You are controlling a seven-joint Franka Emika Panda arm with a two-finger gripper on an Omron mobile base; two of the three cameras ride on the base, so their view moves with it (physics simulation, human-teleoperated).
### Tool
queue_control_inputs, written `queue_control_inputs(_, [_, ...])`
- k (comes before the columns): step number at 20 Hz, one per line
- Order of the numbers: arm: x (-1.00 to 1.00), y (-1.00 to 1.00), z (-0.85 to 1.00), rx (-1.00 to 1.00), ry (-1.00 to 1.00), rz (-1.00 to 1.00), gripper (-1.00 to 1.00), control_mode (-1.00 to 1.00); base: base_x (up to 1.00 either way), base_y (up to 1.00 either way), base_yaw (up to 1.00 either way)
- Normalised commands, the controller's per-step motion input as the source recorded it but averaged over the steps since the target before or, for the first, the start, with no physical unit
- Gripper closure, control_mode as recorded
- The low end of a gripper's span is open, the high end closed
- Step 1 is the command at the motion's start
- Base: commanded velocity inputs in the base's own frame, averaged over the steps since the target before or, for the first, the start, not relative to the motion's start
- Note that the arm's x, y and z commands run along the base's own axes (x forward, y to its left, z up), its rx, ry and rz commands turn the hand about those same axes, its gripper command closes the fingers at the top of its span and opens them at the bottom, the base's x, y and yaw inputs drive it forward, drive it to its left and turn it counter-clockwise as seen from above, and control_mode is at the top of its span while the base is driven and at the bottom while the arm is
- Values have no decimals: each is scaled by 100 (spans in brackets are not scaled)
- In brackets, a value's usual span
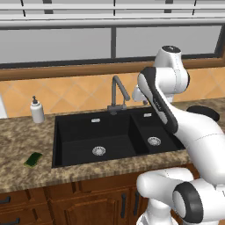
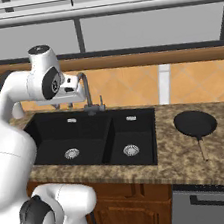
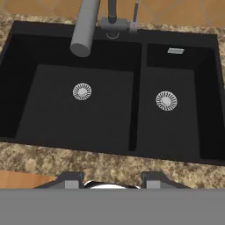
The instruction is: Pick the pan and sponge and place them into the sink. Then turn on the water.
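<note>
Closest in, the gripper [image 3: 112,179] hovers over the sink [image 3: 139,149], fingers parted and empty. The pan [image 2: 195,123] sits on the counter [image 2: 181,162] right of the sink, probably rigid and weighty; its wooden handle [image 2: 202,148] looks like the best hold. The sponge [image 1: 33,159] lies left, soft and light.

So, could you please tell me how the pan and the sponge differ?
The pan is round, black and wooden-handled; the sponge is a flat green rectangle, far smaller. The pan lies right of the sink, the sponge left of it. Both rest on the counter, outside the basins.
</note>
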Motion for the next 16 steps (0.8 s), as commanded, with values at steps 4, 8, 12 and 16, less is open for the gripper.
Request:
queue_control_inputs(4, [0, -25, -2, 0, 0, -8, -100, -100, 0, 0, 0])
queue_control_inputs(8, [0, -97, -28, 0, 0, -30, -100, -100, 0, 0, 0])
queue_control_inputs(12, [0, -100, -25, 0, 4, -32, -100, -100, 0, 0, 0])
queue_control_inputs(16, [1, -100, -30, 0, 9, -30, -100, -100, 0, 0, 0])
